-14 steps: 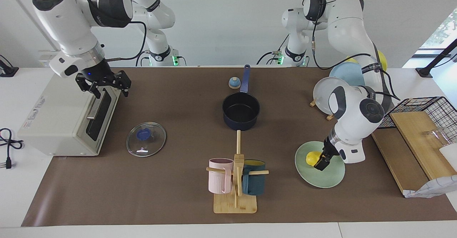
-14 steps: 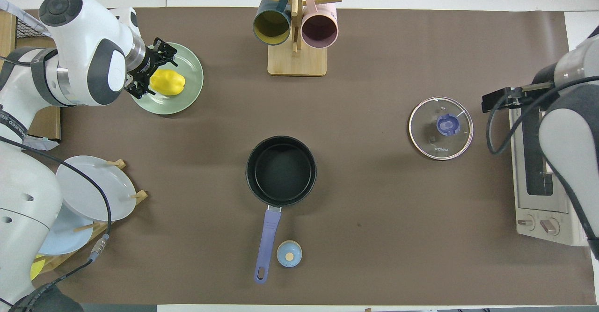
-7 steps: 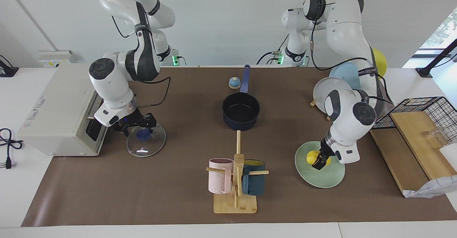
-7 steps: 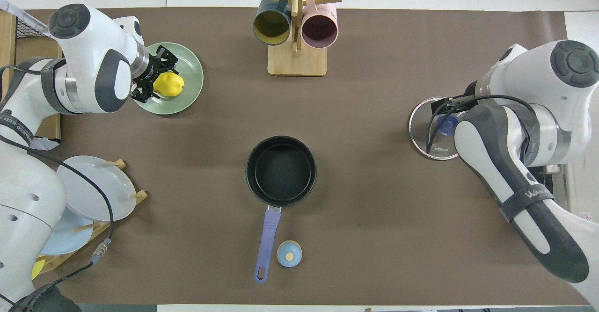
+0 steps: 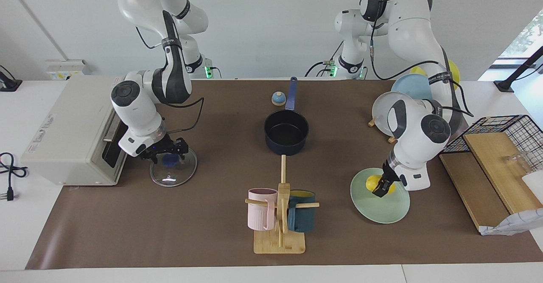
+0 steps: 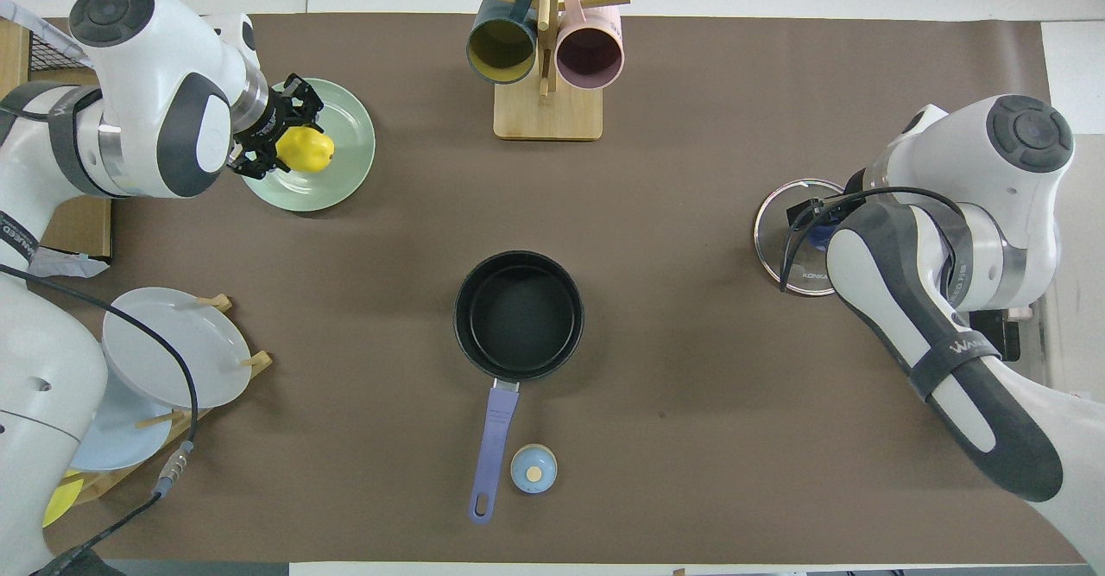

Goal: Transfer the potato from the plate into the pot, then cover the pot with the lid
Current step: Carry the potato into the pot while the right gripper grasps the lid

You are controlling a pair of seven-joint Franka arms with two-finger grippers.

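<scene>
Arms first: I read the left gripper [image 5: 380,188] low over the pale mint-green round plate [image 5: 384,208], fingers closed around the small bright-yellow oval potato [image 5: 372,183], which sits on the part of the plate nearer the robots. Right gripper [image 5: 166,150] hangs just over the blue knob of the clear glass metal-rimmed lid [image 5: 174,170], lying flat in front of the white toaster oven [image 5: 72,130]; its fingers are spread. Key relation: the dark navy saucepan [image 5: 286,131], inside empty, stands between plate and lid and nearer the robots than both, handle pointing toward the robots. Count: one potato, one mint-green plate, one pot, one lid, two grippers. My judgement: lift potato next, carry toward the pot.
</scene>
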